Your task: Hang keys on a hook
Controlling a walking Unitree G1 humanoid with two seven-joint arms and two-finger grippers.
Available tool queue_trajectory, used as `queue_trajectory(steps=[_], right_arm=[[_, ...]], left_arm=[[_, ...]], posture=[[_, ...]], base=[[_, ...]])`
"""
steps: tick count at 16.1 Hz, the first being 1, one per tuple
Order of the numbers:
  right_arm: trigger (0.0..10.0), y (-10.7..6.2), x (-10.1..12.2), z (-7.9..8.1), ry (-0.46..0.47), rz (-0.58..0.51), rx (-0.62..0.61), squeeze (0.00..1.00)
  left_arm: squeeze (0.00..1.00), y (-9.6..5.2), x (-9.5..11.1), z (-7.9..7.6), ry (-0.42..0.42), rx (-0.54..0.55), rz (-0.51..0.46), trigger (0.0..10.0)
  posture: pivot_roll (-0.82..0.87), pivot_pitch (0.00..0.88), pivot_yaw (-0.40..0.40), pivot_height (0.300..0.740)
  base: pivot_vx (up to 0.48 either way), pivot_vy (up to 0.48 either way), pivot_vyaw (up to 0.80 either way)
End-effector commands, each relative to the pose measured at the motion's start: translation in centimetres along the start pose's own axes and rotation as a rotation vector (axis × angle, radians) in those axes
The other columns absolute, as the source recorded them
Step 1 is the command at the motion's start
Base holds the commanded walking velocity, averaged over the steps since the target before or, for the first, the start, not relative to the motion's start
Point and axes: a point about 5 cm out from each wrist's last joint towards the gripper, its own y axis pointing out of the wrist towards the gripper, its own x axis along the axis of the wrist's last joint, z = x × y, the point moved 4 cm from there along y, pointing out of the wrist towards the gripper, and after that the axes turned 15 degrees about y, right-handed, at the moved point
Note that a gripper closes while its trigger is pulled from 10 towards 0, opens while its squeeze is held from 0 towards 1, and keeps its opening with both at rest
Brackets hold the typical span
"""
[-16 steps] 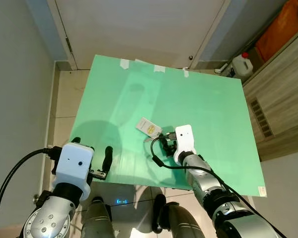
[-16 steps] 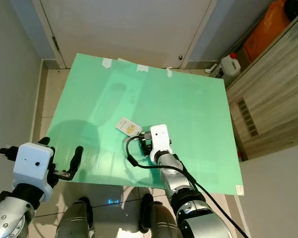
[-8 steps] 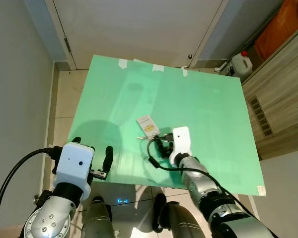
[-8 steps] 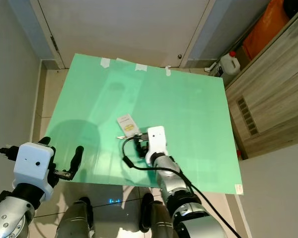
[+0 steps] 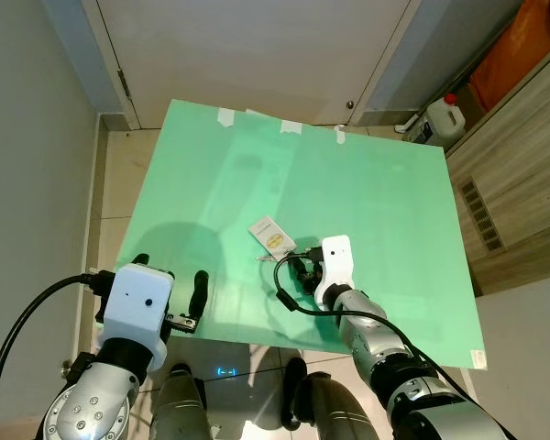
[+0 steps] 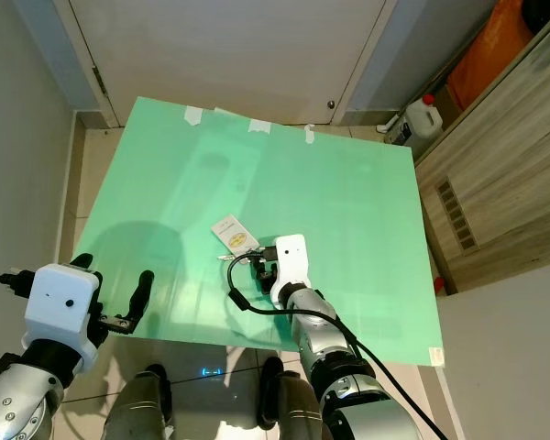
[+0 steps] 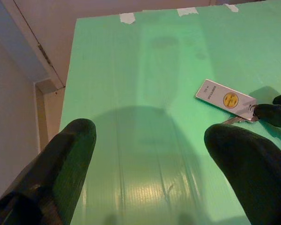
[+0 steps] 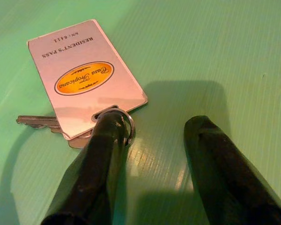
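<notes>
The keys lie on the green table [image 5: 367, 183]: a white resident's pass tag [image 5: 272, 236] with a yellow oval, a metal ring [image 8: 126, 123] and a key [image 8: 37, 122] sticking out from under the tag. My right gripper [image 5: 298, 267] is open, low over the table at the ring end of the tag. In the right wrist view, one finger [image 8: 100, 154] lies over the ring and the other finger [image 8: 215, 159] rests on bare table. My left gripper [image 5: 170, 277] hangs open at the table's near left edge, well away from the keys [image 7: 227, 100].
A closed door [image 5: 257, 46] stands behind the table, whose far edge carries strips of tape [image 5: 227, 116]. A white jug [image 5: 447, 117] sits on the floor at the back right, next to a wooden cabinet [image 5: 522, 174]. A black cable [image 5: 284, 293] loops beside my right wrist.
My right gripper has slid left to the ring end of the tag, and the key now shows beside it. The left arm has stayed put.
</notes>
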Motion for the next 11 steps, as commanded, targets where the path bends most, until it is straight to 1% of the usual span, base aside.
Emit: queue_trajectory(steps=[1,3,7,11], right_arm=[[0.0,-0.93,-3.03,-0.55,0.026,0.106,-0.011,0.0],[0.0,-0.98,-3.11,-0.48,0.031,0.107,-0.002,0.0],[0.0,-0.99,-3.33,-0.15,0.092,0.117,0.02,0.0],[0.0,-1.04,-3.36,-0.13,0.117,0.12,0.028,0.0]], left_arm=[[0.0,-0.3,-0.14,-0.54,-0.005,-0.031,0.008,10.0],[0.0,-0.31,-0.16,-0.6,-0.005,-0.032,0.008,10.0],[0.0,-0.31,-0.16,-0.69,-0.005,-0.035,0.006,10.0],[0.0,-0.38,-0.14,-0.82,-0.007,-0.036,0.006,10.0]], posture=[[0.36,0.352,-0.113,0.74],[0.36,0.35,-0.113,0.74],[0.36,0.344,-0.116,0.74],[0.36,0.345,-0.118,0.74]], base=[[0.0,0.0,0.0],[0.0,0.0,0.0],[0.0,0.0,0.0],[0.0,0.0,0.0]])
